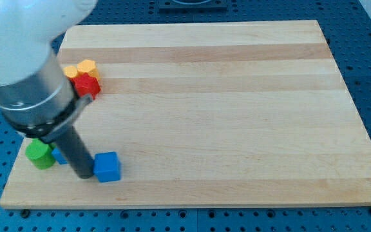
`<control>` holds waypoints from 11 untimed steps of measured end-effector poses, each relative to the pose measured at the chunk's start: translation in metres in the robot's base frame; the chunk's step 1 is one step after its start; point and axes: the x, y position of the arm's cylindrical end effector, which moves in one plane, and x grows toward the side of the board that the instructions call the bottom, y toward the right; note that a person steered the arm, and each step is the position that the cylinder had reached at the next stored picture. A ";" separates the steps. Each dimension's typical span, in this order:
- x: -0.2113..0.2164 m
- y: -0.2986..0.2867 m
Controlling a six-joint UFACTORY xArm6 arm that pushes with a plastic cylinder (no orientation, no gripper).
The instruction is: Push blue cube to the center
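The blue cube (107, 167) sits on the wooden board (224, 96) near the view's bottom left. My tip (83, 174) rests on the board right against the cube's left side. The dark rod rises from it up and to the left into the arm's grey and white body. A second blue block (59, 155) is mostly hidden behind the rod, just left of it.
A green round block (40, 154) stands at the board's left edge, left of the rod. A red block (87, 86), a yellow block (87, 66) and an orange one (71, 71) cluster at the upper left. The board's bottom edge lies close below the cube.
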 end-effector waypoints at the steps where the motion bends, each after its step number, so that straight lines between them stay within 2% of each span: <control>1: -0.010 0.027; 2: -0.011 0.027; 4: 0.014 0.013; 6: 0.023 0.055; 11: -0.114 0.066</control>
